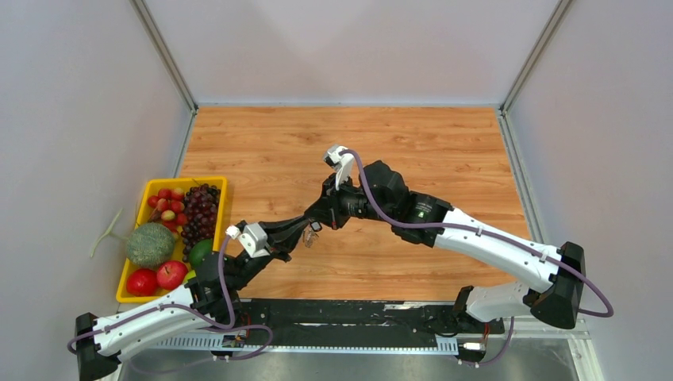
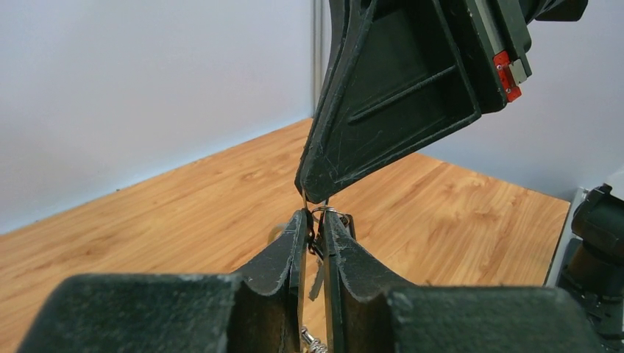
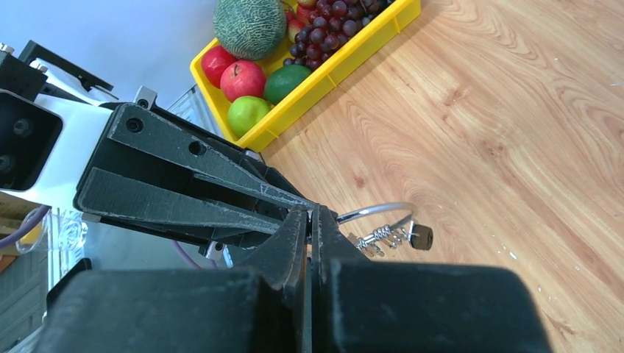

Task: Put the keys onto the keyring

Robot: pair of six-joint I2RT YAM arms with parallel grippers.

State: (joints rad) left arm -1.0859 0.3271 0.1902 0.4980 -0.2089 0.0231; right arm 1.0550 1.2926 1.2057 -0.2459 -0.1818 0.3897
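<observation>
**Operator:** State edges and room, starting left.

**Technician:** Well to the left of the left gripper (image 2: 315, 229) sits a yellow plastic tray (image 1: 186, 179). It holds a netted melon (image 1: 150, 244), glossy apples (image 1: 170, 274) and dark grapes (image 1: 202, 208). The tray's right rim lies near the left arm's wrist. Grey wall panels (image 1: 79, 119) bound the wood-grain table (image 1: 444, 151) on three sides. Open board runs beyond and to the right of both grippers.

**Operator:** Left gripper condition?

**Technician:** Its matte black, scuffed fingers are clenched to a narrow slit, grasping the keyring (image 3: 377, 211), a thin silver wire, well above the table.

**Operator:** Right gripper?

**Technician:** The right gripper (image 3: 310, 219) meets the left tip to tip, its fingers pressed together at the same wire. I cannot tell whether it actually grips it.

**Operator:** Task items?

**Technician:** The wire curves out to the right of the right fingertips. A black-headed key (image 3: 421, 236) and a small silver coil (image 3: 377, 237) hang just below it.
</observation>
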